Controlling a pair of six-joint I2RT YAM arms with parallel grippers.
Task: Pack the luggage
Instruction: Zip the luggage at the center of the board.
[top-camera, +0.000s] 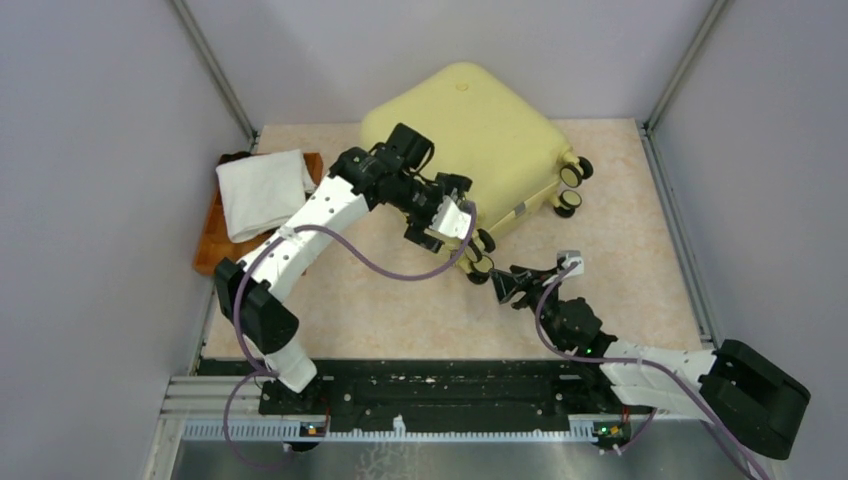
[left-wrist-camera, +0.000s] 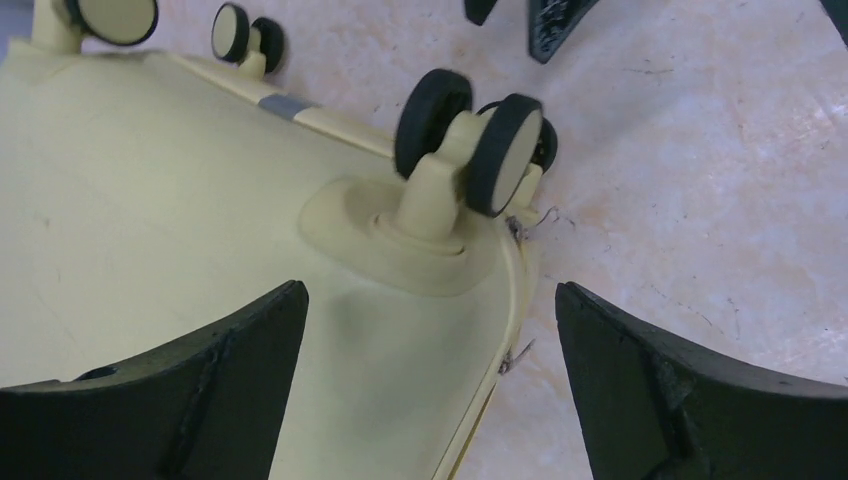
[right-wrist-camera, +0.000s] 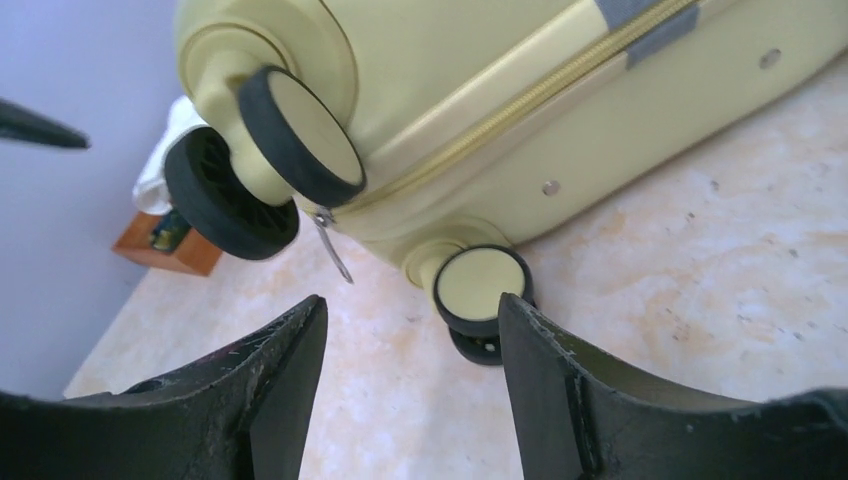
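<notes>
The luggage (top-camera: 480, 135), a pale yellow hard-shell suitcase, lies closed on the table at the back centre, its wheels (top-camera: 572, 178) facing right and toward me. My left gripper (top-camera: 450, 235) hovers over the suitcase's near corner; in the left wrist view the gripper (left-wrist-camera: 430, 290) is open above the shell (left-wrist-camera: 180, 220), next to a caster (left-wrist-camera: 500, 150). My right gripper (top-camera: 500, 285) hovers above the table in front of that corner. In the right wrist view this gripper (right-wrist-camera: 412, 300) is open with nothing between its fingers, facing the zipper pull (right-wrist-camera: 337, 252) and the lower wheel (right-wrist-camera: 480, 285).
A folded white towel (top-camera: 262, 190) rests on an orange-brown board (top-camera: 210, 248) at the left edge of the table. Grey walls close in the left, right and back sides. The arms' black base rail (top-camera: 440, 395) runs along the near edge.
</notes>
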